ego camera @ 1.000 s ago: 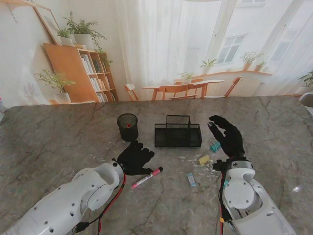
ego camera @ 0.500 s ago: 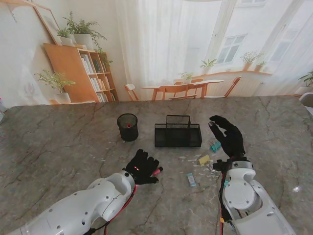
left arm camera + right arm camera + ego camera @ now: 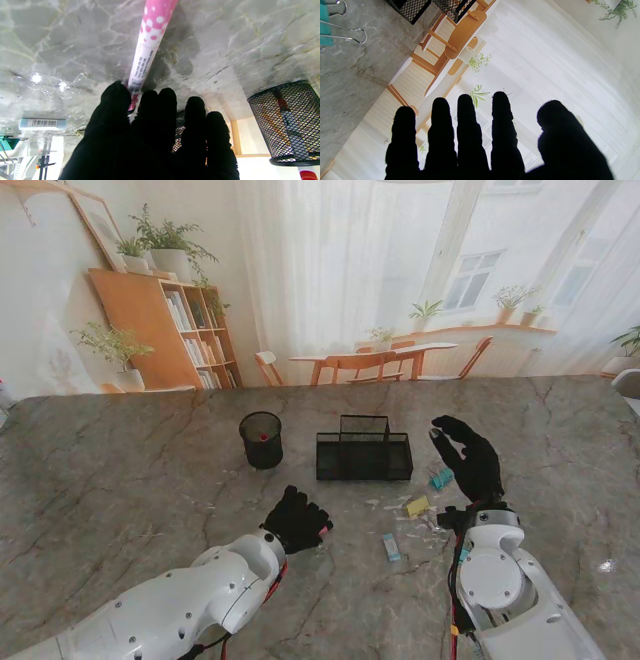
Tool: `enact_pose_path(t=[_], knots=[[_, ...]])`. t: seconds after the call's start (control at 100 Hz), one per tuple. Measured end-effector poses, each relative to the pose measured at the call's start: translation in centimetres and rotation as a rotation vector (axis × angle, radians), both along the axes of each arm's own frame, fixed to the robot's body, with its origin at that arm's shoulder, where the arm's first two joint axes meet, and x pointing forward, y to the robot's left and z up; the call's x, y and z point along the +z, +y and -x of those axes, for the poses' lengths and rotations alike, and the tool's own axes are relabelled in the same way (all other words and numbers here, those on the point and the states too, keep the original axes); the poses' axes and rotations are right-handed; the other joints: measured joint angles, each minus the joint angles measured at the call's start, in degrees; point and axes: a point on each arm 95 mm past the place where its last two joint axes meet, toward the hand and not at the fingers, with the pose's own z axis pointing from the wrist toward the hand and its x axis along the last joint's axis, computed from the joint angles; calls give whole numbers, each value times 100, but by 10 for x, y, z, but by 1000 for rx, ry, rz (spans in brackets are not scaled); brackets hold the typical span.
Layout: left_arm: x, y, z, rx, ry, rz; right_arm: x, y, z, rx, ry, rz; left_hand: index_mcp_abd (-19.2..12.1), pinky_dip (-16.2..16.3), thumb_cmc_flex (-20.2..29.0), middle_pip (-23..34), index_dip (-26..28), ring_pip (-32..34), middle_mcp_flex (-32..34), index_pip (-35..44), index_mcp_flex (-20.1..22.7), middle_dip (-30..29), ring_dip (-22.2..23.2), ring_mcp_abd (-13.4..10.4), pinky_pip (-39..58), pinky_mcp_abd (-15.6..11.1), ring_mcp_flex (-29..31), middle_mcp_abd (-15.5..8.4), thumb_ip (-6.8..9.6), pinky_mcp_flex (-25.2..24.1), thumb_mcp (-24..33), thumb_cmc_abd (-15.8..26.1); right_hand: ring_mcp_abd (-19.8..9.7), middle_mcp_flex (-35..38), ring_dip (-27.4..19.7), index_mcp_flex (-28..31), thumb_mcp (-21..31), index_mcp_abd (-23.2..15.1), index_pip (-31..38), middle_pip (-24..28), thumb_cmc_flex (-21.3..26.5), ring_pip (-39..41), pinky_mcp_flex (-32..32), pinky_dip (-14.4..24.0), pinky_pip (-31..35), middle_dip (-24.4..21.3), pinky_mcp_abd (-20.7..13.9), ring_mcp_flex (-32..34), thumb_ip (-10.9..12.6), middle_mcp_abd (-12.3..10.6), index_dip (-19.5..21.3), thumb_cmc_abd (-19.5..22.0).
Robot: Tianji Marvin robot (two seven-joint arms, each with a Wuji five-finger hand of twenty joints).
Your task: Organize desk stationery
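Stand view: left hand fingers curled over pink marker, mid-worktop; right hand raised, empty, fingers spread.
Left wrist view: fingertips touching marker barrel; firm grip cannot be told.
Right wrist view: fingers apart, nothing held.

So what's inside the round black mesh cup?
The mesh cup holds one pen with a red tip, standing tilted. The mesh darkens the rest of the inside, so anything smaller cannot be made out.
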Motion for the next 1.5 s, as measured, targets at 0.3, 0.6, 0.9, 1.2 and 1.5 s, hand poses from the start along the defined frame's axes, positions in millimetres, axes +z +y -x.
enact_pose_path(t=[0.3,0.6,0.9,1.2,1.5], knots=[[1,-1,-6,-3,2,10,0,-2,2,-13,-6,2,-164,-87,303,67,-965,223,722,1169,421,350,4,-165,444,-24,602,-146,66,374,142,-298,0,0,0,0,-1,-2,0,0,0,0,0,0,2,0,0,0,0,1,0,0],[-2,2,-12,-11,56,51,0,-3,3,-19,-8,4,-102,-151,-512,106,396,136,678,1431,137,616,-44,-215,442,-44,602,-193,8,428,1400,-302,0,0,7,70,-1,-5,5,0,0,0,0,0,3,1,0,0,0,1,0,0],[-7,6,-16,0,68,108,0,-4,4,-27,-13,-2,-375,-13,-1843,79,1171,488,817,1924,49,960,423,-41,441,-20,550,-510,413,696,3180,-889,0,3,10,70,-1,-6,6,0,1,2,0,0,6,1,0,0,0,1,0,0],[-11,19,-12,17,44,181,0,-4,4,-30,-14,-7,-503,-13,-1994,137,1465,137,809,2276,-64,1116,420,-434,357,-169,559,-673,410,840,3337,-1033,0,4,13,70,-1,-6,6,0,1,13,0,0,21,2,0,1,0,1,0,1],[-1,33,-9,130,23,363,0,-4,4,-32,-15,-7,-528,-12,-2046,167,1526,-91,806,2340,-100,1116,55,-417,300,-175,727,-708,409,834,3398,-1033,1,7,18,70,-1,-6,6,0,1,14,0,0,29,2,1,1,0,1,0,2]])
